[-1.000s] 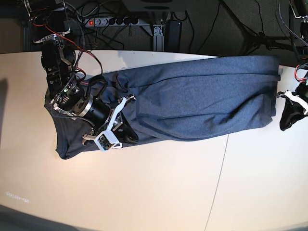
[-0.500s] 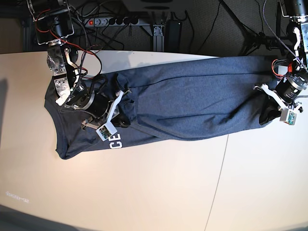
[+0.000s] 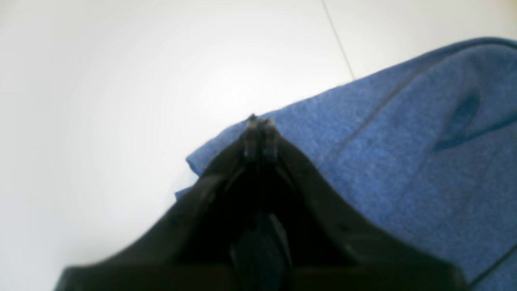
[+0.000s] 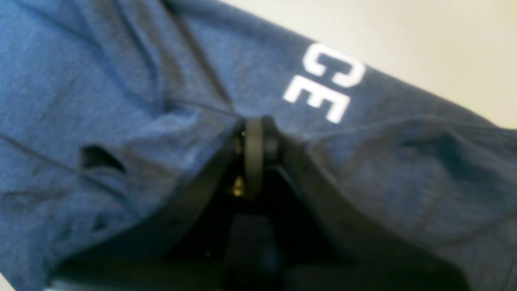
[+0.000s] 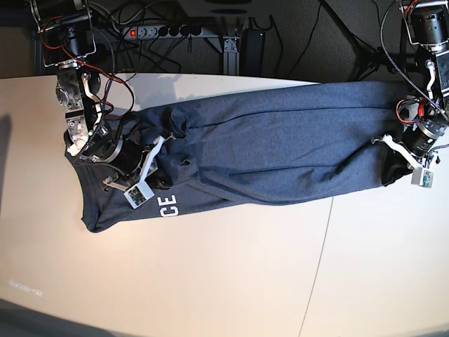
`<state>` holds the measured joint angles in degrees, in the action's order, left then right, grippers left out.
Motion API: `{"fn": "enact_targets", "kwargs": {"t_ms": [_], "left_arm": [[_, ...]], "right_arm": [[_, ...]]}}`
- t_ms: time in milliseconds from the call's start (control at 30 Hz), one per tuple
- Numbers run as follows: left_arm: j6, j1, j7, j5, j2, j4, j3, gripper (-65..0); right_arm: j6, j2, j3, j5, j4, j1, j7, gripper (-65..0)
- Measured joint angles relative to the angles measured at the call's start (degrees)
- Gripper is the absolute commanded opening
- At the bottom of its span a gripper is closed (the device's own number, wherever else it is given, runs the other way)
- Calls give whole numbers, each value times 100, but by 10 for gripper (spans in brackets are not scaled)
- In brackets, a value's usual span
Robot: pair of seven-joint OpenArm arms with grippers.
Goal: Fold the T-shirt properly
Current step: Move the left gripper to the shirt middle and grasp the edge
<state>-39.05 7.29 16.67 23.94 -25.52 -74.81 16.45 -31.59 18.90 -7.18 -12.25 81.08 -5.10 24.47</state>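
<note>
Left wrist view: left gripper point(image 3: 260, 135), jaws drawn together at the tips over the corner edge of the T-shirt point(image 3: 404, 153). Whether cloth is pinched between them cannot be told. Pale table point(image 3: 121, 101) beside the corner.

Right wrist view: right gripper point(image 4: 254, 139), jaws closed and empty above the same shirt; creases lie in the cloth below the tips. White letters "CE" point(image 4: 325, 83) just beyond the tips.

Base view: T-shirt point(image 5: 280, 147) spread lengthwise across the table point(image 5: 210, 281), partly folded along its length, rumpled at the right gripper's point(image 5: 163, 177) end. Left gripper point(image 5: 393, 160) sits at the opposite end's corner. Power strip point(image 5: 165, 31) behind the table.

Handling, by judgement: light, limp knit; no stiffness, drapes and wrinkles readily, unlikely to slip. Best held at hemmed corners and seams, both ends kept taut.
</note>
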Motion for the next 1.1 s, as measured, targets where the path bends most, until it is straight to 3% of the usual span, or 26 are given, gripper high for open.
{"fn": "enact_targets", "kwargs": {"t_ms": [300,467,600,767,900,1100], "left_arm": [[2,-24,153,1163,33,9,2,-650],[4,-424,826,1497,520,9,9,-650],[4,-662,984,1432,975,9,-101,-650],[2,-721,1027,946,1355,11,-739,-650],[2,-767,990,909,1790,11,-1075,-650],[2,-767,988,321,2347,11,-1309,-650]], "right_arm": [[2,-2,337,-13,-188,-2,-22,-650],[0,-7,337,-160,-234,0,-42,-650],[2,-59,337,-190,-234,0,-42,-650],[2,-118,337,-195,-234,-7,-44,-650],[0,-114,337,-190,-234,-17,-42,-650],[2,-114,337,-190,-234,-17,-46,-650]]}}
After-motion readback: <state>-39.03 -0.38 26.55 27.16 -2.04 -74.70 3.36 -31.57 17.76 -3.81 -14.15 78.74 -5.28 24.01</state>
